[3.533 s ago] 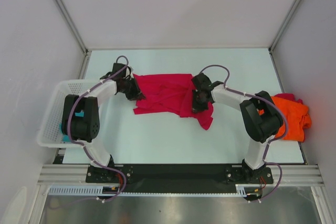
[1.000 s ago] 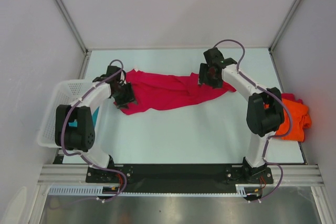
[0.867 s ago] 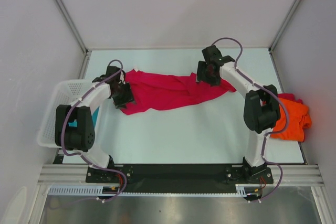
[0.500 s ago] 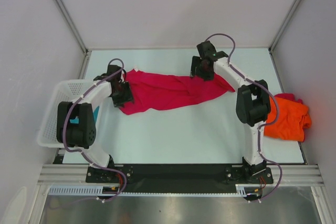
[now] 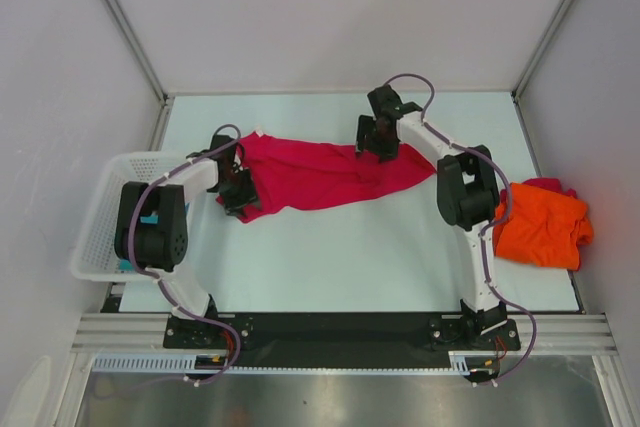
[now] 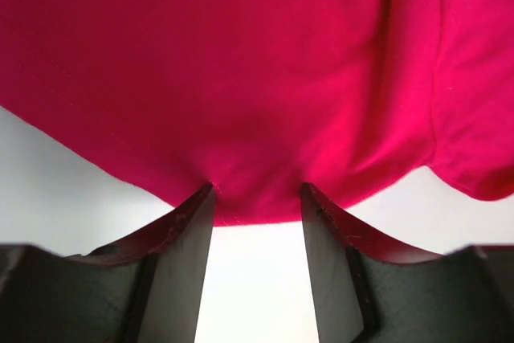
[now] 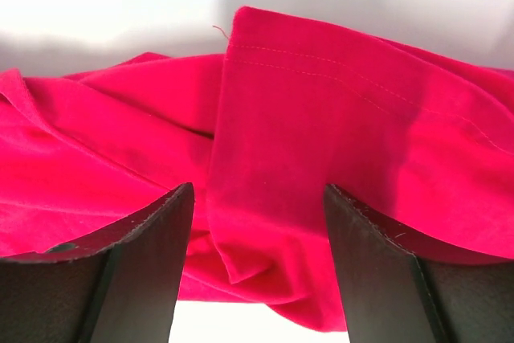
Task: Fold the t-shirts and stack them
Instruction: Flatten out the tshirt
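— How far along? Begin at the left.

— Partly done, by the look of it. Out on the outer side of the left gripper (image 6: 258, 189), find a white mesh basket (image 5: 95, 202). Glimpse a scrap of teal (image 5: 150, 219) there past the arm. Probably the teal t-shirt, but mostly hidden, so cannot tell its state.

— And the left jaws?

— Stand about half apart, clamping nothing. Have the hem of the crimson t-shirt (image 5: 320, 172) right at their tips, puckered a little, with bare table (image 5: 330, 257) showing in the gap behind it.

— Folded at all?

— No. Lies strung out in a rumpled band from the left jaws across to the right ones, with edges doubled over anyhow.

— The right gripper (image 7: 259, 189)?

— Gapes wide, gripping nothing. Hangs over the far end of that same shirt, with a turned-over stitched edge straight ahead between the jaws.

— Further right?

— Meet the orange t-shirt (image 5: 545, 227), folded into a rough square on top of a red one, well apart from the right jaws, on their outer side. Looks done.

— So what is left to do?

— A good part, seemingly. Flatten and fold the crimson one, do likewise with the teal, then pile both on the orange. See one stack so far, at the right, orange on top of red.
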Motion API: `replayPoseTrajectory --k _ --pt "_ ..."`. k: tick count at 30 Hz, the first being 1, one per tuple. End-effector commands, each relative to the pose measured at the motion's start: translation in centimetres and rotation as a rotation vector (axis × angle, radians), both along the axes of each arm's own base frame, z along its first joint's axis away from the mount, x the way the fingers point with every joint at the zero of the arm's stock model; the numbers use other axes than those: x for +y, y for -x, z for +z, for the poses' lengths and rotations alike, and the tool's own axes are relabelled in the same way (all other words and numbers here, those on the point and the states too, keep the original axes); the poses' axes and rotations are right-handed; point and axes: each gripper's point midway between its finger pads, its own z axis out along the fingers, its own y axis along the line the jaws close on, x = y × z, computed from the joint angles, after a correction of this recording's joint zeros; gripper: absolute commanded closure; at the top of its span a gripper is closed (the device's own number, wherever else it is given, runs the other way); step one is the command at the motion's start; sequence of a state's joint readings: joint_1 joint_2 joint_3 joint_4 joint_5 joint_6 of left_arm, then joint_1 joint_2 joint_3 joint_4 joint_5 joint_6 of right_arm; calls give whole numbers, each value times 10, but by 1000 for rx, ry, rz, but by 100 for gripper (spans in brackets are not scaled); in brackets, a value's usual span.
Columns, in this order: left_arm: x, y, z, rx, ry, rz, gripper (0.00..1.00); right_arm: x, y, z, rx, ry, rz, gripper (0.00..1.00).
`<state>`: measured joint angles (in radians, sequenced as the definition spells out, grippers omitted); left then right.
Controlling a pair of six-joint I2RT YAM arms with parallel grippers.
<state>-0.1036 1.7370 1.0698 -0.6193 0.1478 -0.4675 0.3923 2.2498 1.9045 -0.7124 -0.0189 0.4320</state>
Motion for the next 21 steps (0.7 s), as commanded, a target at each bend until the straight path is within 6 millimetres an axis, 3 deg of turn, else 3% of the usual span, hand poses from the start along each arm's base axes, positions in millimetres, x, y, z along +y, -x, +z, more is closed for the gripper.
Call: replayPoseTrajectory --k 1,3,4,5,6,10,18,19,20,21 --pt "-10 -1 -9 6 62 25 49 15 -13 13 -53 -48 35 31" --pt "-16 -2 -10 5 92 27 61 16 -11 9 -44 -54 42 37" --pt "-17 -2 -11 7 103 31 82 18 -11 9 -47 -59 49 41" --pt "-19 -2 -12 10 107 30 92 18 -10 7 -41 -62 53 47" --pt "-20 -2 -12 10 116 32 99 20 -8 7 -37 -75 59 61" --pt "-22 -3 -6 -8 118 30 100 21 -5 14 -47 -84 67 99" --pt "-22 -9 12 -54 119 22 100 10 -1 48 -110 -59 42 100" --pt "-23 -10 14 -60 122 20 100 10 -1 47 -108 -56 39 94" --pt "-23 -9 13 -60 124 20 100 11 -2 46 -105 -54 38 79" --pt "-23 -8 13 -58 126 18 100 11 -1 44 -95 -51 38 71"
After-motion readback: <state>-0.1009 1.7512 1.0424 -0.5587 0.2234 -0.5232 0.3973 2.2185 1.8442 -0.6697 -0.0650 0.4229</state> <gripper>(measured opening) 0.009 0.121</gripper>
